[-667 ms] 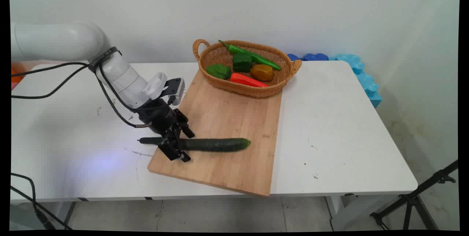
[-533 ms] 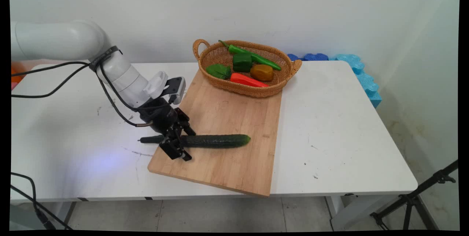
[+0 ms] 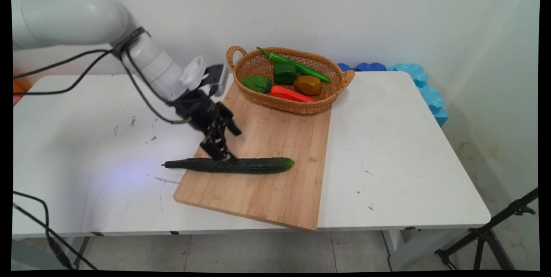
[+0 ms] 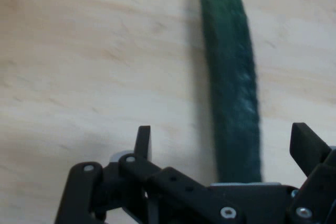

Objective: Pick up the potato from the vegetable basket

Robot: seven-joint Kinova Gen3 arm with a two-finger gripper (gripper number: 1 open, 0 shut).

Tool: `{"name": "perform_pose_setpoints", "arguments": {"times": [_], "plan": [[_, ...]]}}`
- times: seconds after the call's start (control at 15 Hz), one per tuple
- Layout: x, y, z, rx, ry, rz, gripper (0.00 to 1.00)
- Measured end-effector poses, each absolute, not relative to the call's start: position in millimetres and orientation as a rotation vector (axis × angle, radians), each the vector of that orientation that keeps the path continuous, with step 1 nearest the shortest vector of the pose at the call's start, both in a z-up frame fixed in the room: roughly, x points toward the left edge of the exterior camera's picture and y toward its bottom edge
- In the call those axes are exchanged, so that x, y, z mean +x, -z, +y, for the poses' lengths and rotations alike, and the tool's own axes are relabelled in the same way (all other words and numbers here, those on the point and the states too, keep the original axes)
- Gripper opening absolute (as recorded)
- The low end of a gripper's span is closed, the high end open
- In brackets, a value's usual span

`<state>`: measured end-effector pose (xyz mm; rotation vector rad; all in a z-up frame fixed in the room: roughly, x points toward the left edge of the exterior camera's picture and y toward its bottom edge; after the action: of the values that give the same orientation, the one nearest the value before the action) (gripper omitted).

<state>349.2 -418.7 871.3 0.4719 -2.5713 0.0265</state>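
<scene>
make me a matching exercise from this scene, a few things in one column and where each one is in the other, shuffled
Things:
1. cucumber
2. basket
3. orange pepper
4. tool

Places:
A. inside the basket
B. on the cutting board's far end
C. open, just above the cucumber
D. lying across the cutting board, its stem end over the table

Pairs: 1-D, 2-B, 3-A, 4-C
</scene>
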Motion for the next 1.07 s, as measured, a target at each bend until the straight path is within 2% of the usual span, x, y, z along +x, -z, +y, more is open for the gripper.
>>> {"name": "perform_pose_setpoints", "arguments": {"times": [0.53, 1.07], "plan": [[328, -911, -489, 0.421, -0.207, -2.589, 1.00], [301, -927, -565, 0.397, -0.366, -2.593, 1.00]]}}
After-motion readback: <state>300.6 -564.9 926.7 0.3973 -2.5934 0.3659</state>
